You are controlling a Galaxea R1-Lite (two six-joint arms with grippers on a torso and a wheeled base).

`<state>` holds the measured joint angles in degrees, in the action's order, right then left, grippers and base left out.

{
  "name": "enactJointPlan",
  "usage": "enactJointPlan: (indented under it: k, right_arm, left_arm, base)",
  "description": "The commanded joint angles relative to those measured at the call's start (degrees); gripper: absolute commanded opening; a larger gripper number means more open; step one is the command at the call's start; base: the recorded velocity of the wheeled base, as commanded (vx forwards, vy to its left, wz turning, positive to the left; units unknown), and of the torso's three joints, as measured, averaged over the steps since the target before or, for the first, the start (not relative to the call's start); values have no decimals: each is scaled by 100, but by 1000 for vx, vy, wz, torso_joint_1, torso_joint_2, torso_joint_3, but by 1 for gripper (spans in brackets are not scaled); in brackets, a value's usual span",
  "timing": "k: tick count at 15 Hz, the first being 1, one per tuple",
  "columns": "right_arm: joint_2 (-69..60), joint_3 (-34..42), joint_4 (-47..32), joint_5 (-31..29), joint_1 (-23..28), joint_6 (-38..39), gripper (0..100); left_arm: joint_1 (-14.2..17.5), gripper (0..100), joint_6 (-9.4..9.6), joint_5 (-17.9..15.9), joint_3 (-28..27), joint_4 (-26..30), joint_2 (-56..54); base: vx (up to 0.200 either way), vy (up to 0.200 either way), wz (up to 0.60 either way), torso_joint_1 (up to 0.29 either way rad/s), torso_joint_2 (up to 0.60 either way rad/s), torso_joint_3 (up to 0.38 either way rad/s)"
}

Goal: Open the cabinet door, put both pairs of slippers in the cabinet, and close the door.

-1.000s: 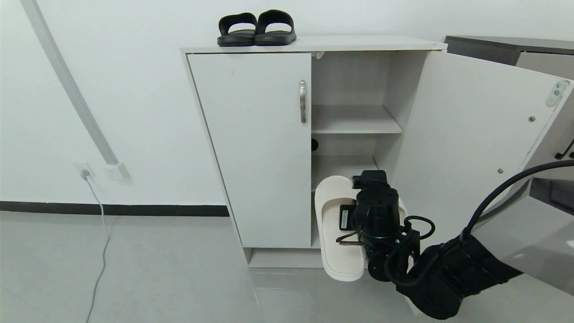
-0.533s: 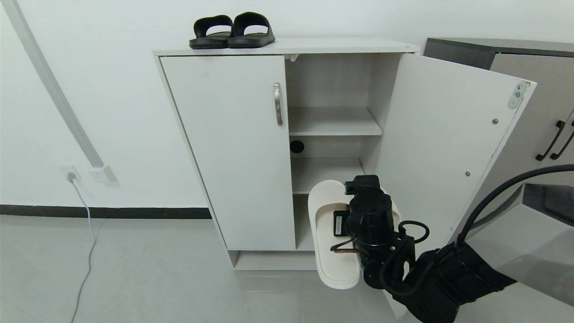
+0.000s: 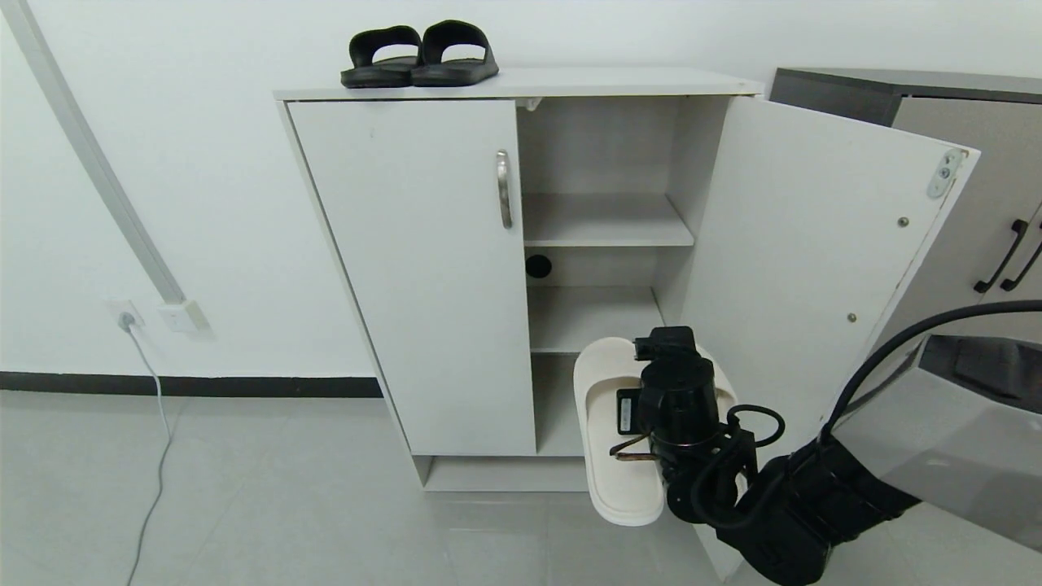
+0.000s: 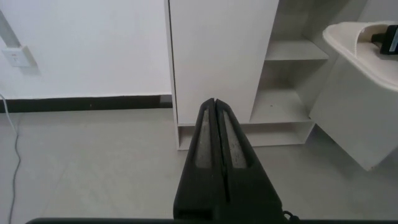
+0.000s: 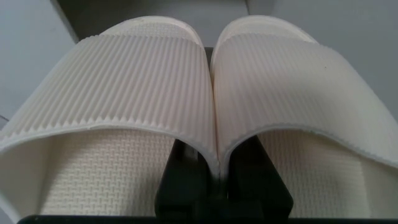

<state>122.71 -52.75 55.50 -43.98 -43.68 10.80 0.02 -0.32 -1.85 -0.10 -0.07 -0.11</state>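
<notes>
The left gripper (image 4: 214, 104), closed tight, sits centre foreground. Beyond it stands the white cabinet (image 4: 221, 56), a cream slipper (image 4: 348, 46) before its open compartment.

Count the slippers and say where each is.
4. Two black slippers sit side by side on the cabinet top. Two white slippers are clamped together in the right gripper, before its open side. Others may hide behind the shut door.

Wears matte black at hand and wrist. Carries a white label (image 3: 625, 411) and looping black cables (image 3: 753, 423) just behind the right hand (image 3: 666, 346); bears grey pads (image 4: 203, 140) inside the left hand (image 4: 214, 106).
</notes>
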Motion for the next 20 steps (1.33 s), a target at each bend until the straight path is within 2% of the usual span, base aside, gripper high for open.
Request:
enactJointPlan:
  k: [1,13,20]
  right_arm:
    - [42,1,-4,13,114,1,0]
    - [280,-16,-31,30,518,-69,0]
    - [376,-25,-22,21,580,-105,0]
  left_arm:
    - [6,0,-3,1,1,-1,11]
    - [6,0,-21,1,-8,-1,11]
    - [6,0,-39,10,1,-1,11]
  base:
    - [0,0,0,0,0,0]
    - [0,0,0,0,0,0]
    - [0,0,0,0,0,0]
